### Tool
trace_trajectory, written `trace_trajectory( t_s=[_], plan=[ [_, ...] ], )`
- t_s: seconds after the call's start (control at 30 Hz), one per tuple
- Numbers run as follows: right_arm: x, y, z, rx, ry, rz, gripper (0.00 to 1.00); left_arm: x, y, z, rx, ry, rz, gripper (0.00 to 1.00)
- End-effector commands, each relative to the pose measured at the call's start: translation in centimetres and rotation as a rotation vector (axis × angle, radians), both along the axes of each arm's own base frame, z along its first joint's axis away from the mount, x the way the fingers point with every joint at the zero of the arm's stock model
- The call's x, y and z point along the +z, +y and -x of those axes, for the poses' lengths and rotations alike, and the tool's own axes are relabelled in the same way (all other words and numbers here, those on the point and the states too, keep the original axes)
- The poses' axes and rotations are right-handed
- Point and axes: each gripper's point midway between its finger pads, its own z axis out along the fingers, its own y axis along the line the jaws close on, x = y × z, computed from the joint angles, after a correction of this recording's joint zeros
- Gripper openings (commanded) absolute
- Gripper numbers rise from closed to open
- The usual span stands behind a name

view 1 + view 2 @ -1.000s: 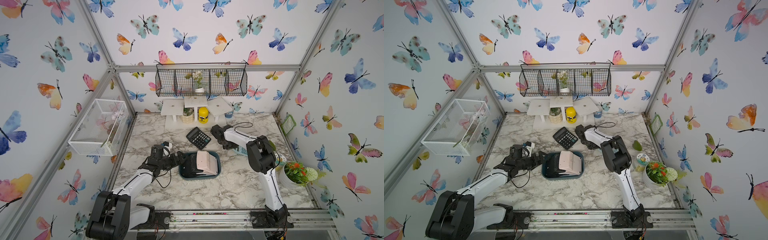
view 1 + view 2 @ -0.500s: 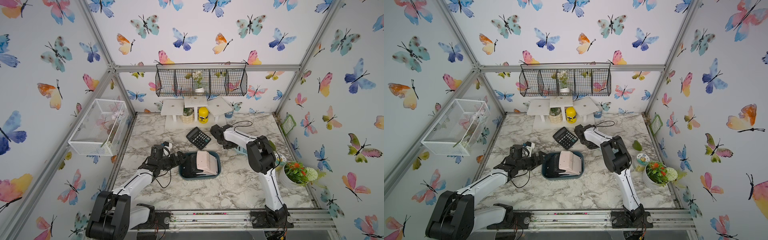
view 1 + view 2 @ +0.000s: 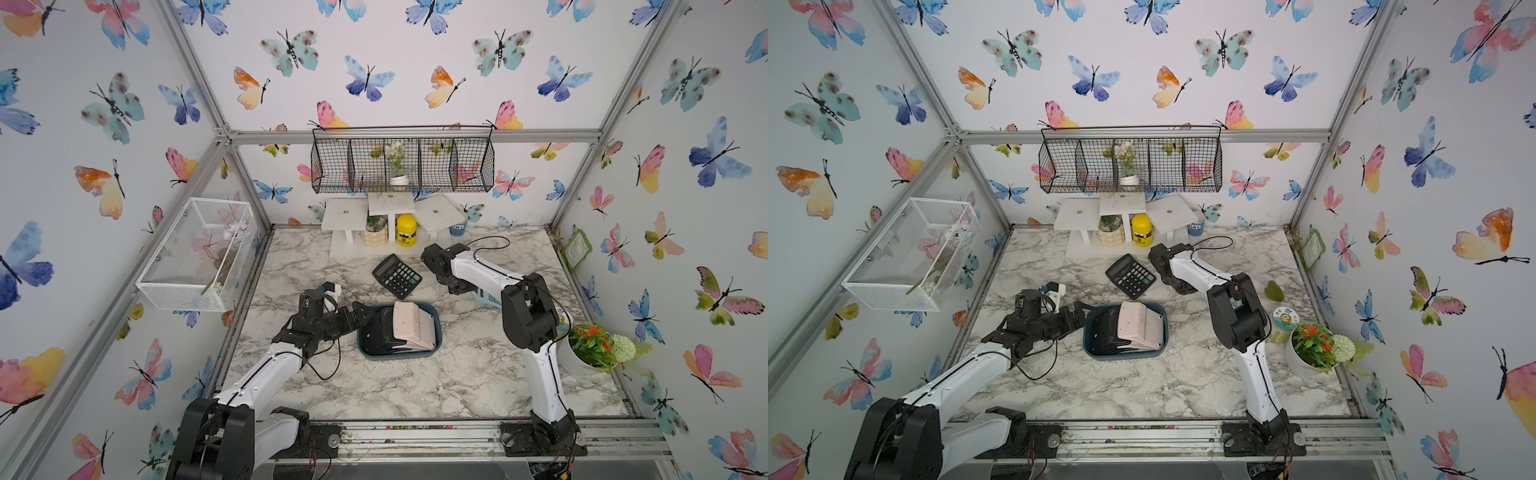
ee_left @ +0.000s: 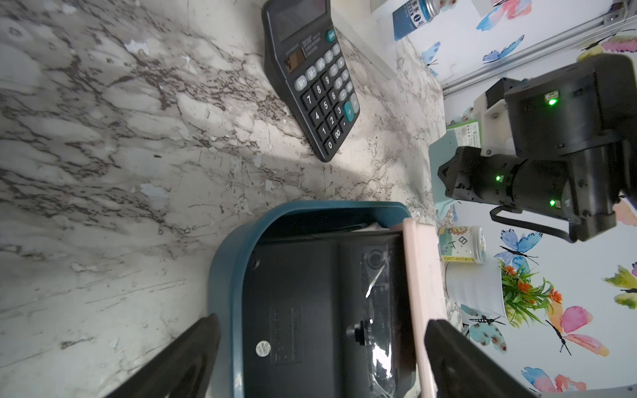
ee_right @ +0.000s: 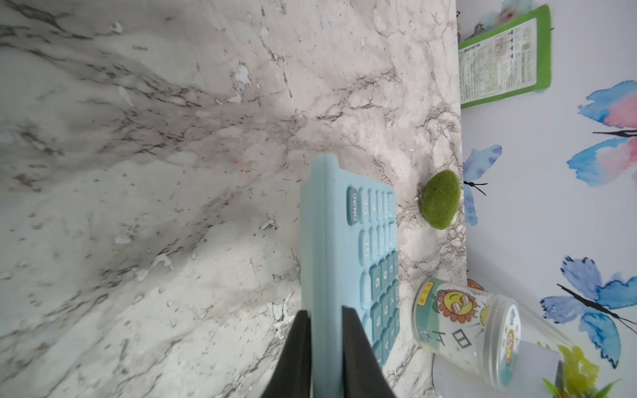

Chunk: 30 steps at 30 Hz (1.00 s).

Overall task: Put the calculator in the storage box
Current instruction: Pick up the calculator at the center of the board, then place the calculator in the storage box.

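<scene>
My right gripper [image 5: 325, 312] is shut on the edge of a light blue calculator [image 5: 344, 241], tilted up on the marble table at the right; in a top view the arm hides most of that calculator [image 3: 488, 298]. A black calculator [image 3: 397, 275] [image 3: 1130, 275] [image 4: 313, 86] lies flat behind the teal storage box [image 3: 399, 355] [image 3: 1125, 355] [image 4: 234, 248]. In the box a pink calculator [image 3: 415, 326] leans over a black one [image 4: 310, 293], both face down. My left gripper [image 3: 365, 316] [image 4: 320, 330] is open, its jaws straddling the box's left end.
White risers [image 3: 392, 203] with a yellow jar [image 3: 406, 230] stand at the back. A flower pot [image 3: 590, 349], a printed jar [image 5: 462, 320] and a green felt stone [image 5: 440, 199] sit along the right edge. A white mesh basket [image 3: 195, 253] hangs left, a black wire basket [image 3: 403, 164] behind.
The right jaws have closed onto the light blue calculator's edge. Both arms have shifted slightly, the right one upward, and the left gripper stays open.
</scene>
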Motion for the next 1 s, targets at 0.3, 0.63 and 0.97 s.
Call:
trace_trajectory(
  t_s=[0.3,0.63,0.97],
  plan=[
    [8.4,2.9,1.7,0.110,-0.118,-0.298,0.10,2.9,3.9,0.9,0.202,-0.094,-0.087,0.99],
    [13.0,4.9,4.6,0.271,-0.176,-0.562,0.10,3.6,5.3,2.9,0.268,-0.117,-0.088,0.99],
    [19.4,9.8,8.9,0.523,-0.251,-0.991,0.15,5.9,5.7,3.4,0.281,-0.193,-0.066,0.99]
  ],
)
